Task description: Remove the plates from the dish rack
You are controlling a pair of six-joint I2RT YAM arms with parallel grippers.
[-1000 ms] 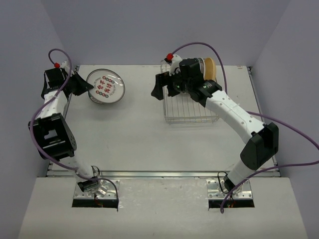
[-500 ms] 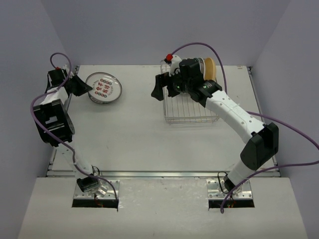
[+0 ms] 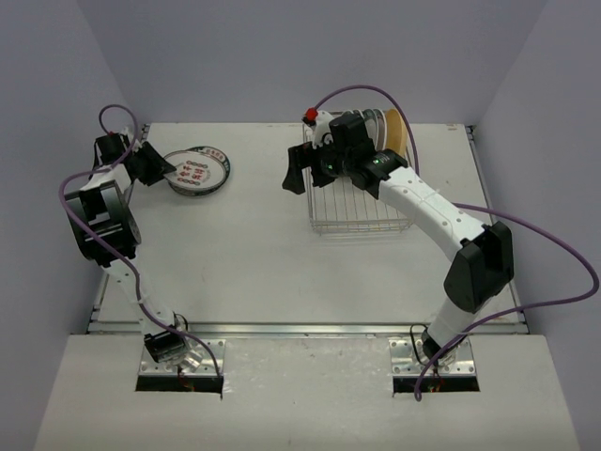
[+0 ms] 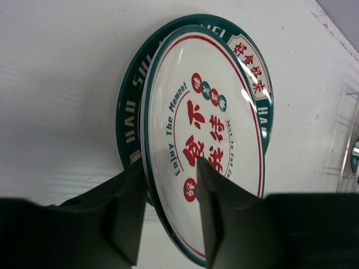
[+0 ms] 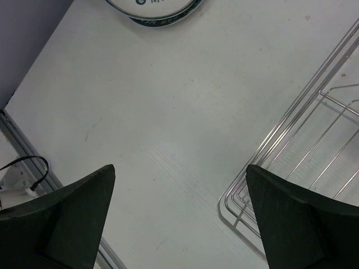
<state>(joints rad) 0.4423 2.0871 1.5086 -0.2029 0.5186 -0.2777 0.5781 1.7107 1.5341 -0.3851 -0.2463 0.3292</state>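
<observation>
On the top plate (image 4: 208, 134): "Enjoy The Moment", red characters.

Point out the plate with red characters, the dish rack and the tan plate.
Plate with red characters (image 4: 207, 140): left wrist view, on its white centre.
Dish rack (image 3: 352, 211): top view, on its wire floor.
Tan plate (image 3: 398, 133): top view, on its visible tan side.
</observation>
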